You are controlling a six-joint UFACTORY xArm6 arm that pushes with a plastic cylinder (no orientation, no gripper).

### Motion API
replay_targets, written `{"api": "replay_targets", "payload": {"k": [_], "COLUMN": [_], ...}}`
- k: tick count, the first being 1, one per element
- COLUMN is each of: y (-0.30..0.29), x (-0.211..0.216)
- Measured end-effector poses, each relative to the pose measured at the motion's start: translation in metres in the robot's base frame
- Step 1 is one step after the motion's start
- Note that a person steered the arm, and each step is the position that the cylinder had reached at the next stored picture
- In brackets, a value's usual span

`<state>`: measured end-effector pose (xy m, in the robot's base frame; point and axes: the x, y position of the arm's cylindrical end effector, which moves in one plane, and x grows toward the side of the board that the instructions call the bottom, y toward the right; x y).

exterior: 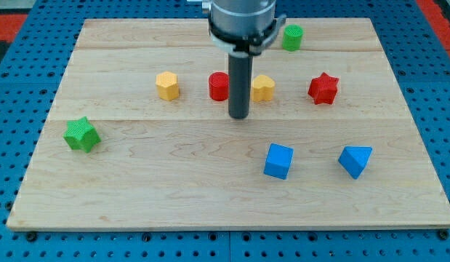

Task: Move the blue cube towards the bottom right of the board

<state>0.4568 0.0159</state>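
Note:
The blue cube [278, 161] lies on the wooden board [174, 182], right of centre in the lower half. My tip [239, 116] is the lower end of a dark rod near the board's middle. It stands above and to the left of the blue cube, with a clear gap between them. The tip is just below the gap between a red cylinder [219, 86] and a yellow heart-like block [264, 87].
A blue triangular block [355, 160] lies right of the blue cube. A red star [323, 88] is at the upper right, a green cylinder [292, 37] near the top edge, a yellow hexagon [167, 85] left of centre, a green star [82, 135] at far left.

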Motion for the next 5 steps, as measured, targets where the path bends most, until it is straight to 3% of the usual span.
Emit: {"api": "replay_targets", "payload": {"k": [1, 2, 3, 4, 5], "y": [0.102, 0.164, 0.222, 0.199, 0.103], "x": [0.018, 0.021, 0.088, 0.11, 0.102]}}
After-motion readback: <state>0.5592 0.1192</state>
